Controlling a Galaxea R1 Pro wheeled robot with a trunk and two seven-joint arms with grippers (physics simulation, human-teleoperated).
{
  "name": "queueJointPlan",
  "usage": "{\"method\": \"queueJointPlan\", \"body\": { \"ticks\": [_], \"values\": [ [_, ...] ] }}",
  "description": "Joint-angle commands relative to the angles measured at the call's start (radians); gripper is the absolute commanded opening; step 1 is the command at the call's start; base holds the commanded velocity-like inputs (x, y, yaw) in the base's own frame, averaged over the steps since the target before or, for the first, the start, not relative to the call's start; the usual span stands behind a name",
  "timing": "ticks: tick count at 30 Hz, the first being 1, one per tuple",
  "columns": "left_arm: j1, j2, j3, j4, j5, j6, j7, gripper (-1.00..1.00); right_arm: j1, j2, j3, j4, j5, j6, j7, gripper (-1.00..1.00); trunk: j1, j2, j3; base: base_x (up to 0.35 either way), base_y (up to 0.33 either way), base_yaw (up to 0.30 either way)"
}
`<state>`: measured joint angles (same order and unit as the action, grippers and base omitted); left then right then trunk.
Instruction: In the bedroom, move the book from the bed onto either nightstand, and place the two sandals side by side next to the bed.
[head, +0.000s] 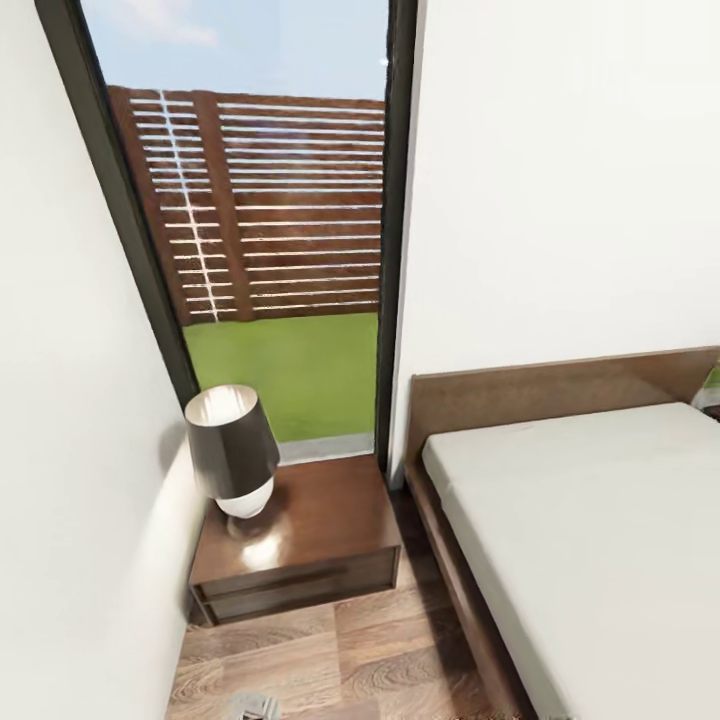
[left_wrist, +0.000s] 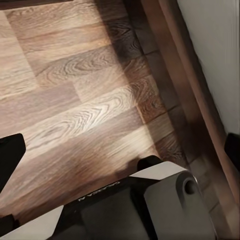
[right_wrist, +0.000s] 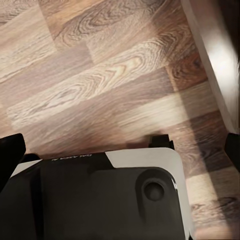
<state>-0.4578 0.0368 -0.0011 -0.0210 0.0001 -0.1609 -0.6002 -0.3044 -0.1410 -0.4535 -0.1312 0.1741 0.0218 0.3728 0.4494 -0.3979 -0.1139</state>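
The nightstand (head: 300, 550) stands in the corner just beside the bed (head: 600, 530), a lamp (head: 233, 450) taking its left half; book and sandals are nowhere to be seen. Both grippers point at the wooden floor (left_wrist: 75, 100), their jaws' state impossible to tell. Best turn toward the mattress and look for the book first.

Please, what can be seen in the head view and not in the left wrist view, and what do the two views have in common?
Head view alone: the nightstand with a lamp on it, the tall window with fence and grass outside, the white wall, the headboard.

Left wrist view alone: the robot's grey and black body close below the camera.

Both: the wood-plank floor and the bed, mattress on a dark frame.
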Motion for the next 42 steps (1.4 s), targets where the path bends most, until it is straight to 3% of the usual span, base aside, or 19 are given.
{"method": "queueJointPlan", "body": {
  "ticks": [1, 42],
  "values": [
    [-0.001, 0.000, 0.000, 0.001, 0.000, -0.005, -0.003, 1.00, -0.001, 0.000, -0.009, -0.001, 0.010, 0.002, 0.005, 1.00, 0.001, -0.002, -0.003, 0.000, 0.000, -0.203],
    [-0.001, 0.000, 0.000, 0.001, 0.000, -0.005, -0.003, 1.00, -0.001, 0.000, -0.009, -0.001, 0.010, 0.003, 0.005, 1.00, 0.001, -0.002, -0.021, 0.000, 0.000, -0.203]
  ]
}}
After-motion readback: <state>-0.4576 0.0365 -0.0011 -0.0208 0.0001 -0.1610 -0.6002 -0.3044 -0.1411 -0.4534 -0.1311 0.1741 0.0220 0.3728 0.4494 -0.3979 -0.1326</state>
